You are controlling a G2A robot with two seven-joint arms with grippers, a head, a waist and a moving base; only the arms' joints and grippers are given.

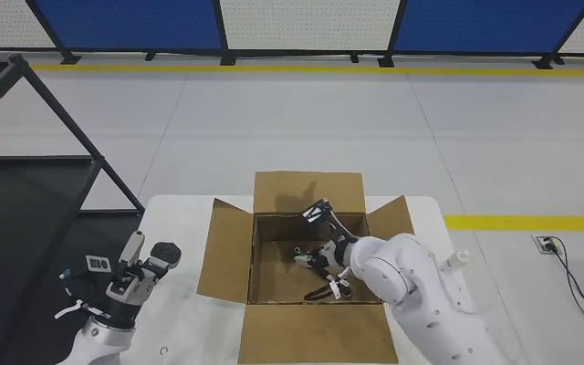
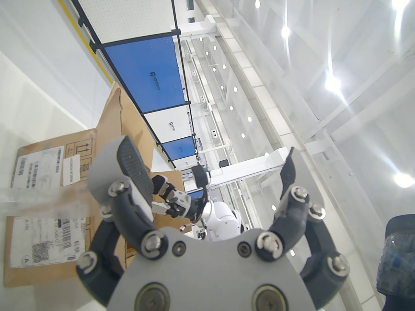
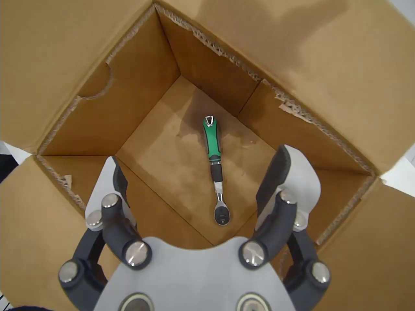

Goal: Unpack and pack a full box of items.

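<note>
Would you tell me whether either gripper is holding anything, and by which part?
Nothing is held: the right gripper and left gripper are open and empty; the ratchet wrench lies on the box floor.

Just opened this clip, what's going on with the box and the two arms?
The right end effector hangs open inside the cardboard box, above a green-handled ratchet that lies flat on the box floor; nothing is gripped. The left end effector is open and empty, off to the side of the box near the table edge.
</note>
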